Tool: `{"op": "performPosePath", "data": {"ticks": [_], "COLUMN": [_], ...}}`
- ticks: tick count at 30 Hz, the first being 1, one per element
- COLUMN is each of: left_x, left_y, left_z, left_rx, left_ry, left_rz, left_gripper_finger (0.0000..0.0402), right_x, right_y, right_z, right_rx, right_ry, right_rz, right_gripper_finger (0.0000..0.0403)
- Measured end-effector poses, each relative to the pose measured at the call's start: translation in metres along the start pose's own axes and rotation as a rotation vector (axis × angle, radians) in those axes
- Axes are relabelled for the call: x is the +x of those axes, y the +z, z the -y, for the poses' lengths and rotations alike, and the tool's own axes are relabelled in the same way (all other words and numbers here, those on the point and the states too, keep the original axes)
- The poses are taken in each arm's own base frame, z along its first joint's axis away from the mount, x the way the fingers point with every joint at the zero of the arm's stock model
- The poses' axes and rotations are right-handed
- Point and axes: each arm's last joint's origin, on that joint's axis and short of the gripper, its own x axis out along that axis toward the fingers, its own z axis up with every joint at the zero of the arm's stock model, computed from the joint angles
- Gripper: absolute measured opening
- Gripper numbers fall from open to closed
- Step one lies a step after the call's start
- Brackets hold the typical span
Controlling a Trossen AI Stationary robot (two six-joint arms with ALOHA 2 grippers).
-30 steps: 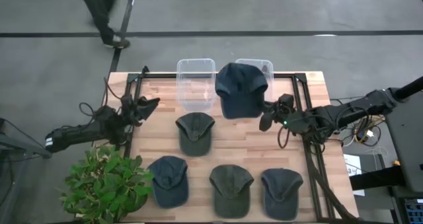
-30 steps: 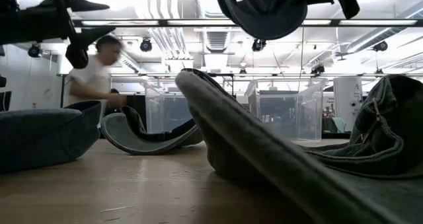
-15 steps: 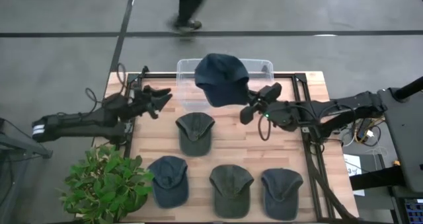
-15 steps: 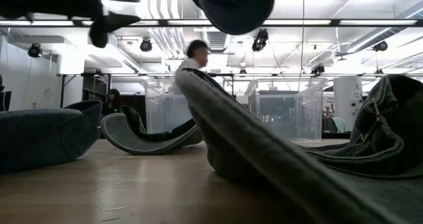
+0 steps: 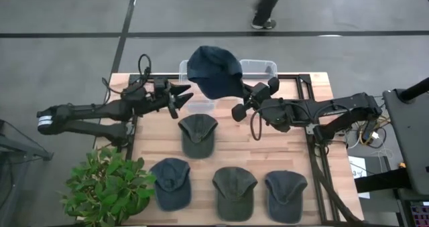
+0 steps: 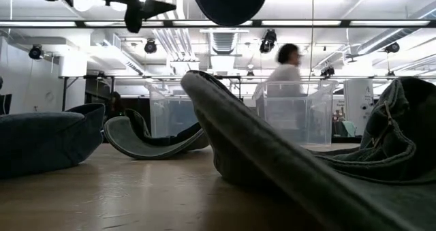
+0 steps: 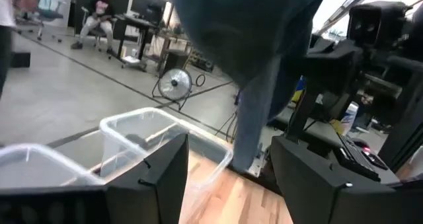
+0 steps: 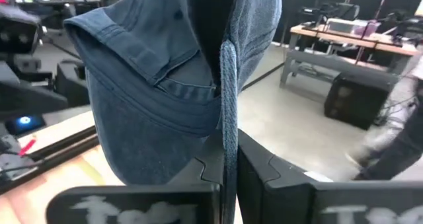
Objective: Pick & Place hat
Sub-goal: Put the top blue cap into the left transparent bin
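Wooden table [image 5: 315,86] holds four caps; right hand [image 5: 239,106] grips a fifth cap [image 5: 213,70], left hand [image 5: 179,97] half open.

From overhead I see my right gripper [image 5: 245,103], just right of table centre, holding a dark blue hat [image 5: 214,71] up at about 12 o'clock over two clear bins [image 5: 198,86] at the far edge of the wooden table [image 5: 154,143], while my left gripper [image 5: 179,96] sits with fingers spread at about 10 o'clock, just beside the hat's left side. Four more hats lie flat: an olive cap [image 5: 198,134] at centre, a blue cap [image 5: 170,181] at 7 o'clock, another olive cap [image 5: 234,192] at 6 o'clock and a slate cap [image 5: 285,195] at 5 o'clock. A potted plant [image 5: 107,185] stands off the table's 8 o'clock corner, and a person's legs [image 5: 268,6] cross the floor beyond 1 o'clock.
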Motion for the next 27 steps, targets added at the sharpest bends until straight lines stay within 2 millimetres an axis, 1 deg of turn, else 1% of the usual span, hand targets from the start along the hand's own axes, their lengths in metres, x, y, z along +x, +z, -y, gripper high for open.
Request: {"op": "performPosePath", "data": {"ticks": [6,10,13,20,27], "left_x": [0.016,0.025,0.031,0.042,0.053], "left_y": [-0.004,-0.007,-0.010,-0.004,0.001], "left_z": [0.001,0.001,0.001,0.004,0.007], "left_rx": [0.016,0.020,0.023,0.021,0.020], "left_ry": [0.014,0.021,0.037,0.055,0.077], "left_rz": [-0.041,-0.058,-0.069,-0.050,-0.036], "left_gripper_finger": [0.0208,0.0208,0.0208,0.0208,0.0208], "right_x": [0.004,0.006,0.007,0.009,0.011], "right_y": [0.002,0.004,0.008,0.008,0.007], "right_z": [-0.006,-0.009,-0.012,-0.014,-0.017], "right_rx": [0.007,-0.003,-0.008,-0.049,-0.042], "right_ry": [-0.053,-0.136,-0.145,-0.172,-0.174], "right_rz": [0.015,0.035,0.042,0.050,0.056], "right_gripper_finger": [0.0011,0.0012,0.0012,0.0012,0.0013]}}
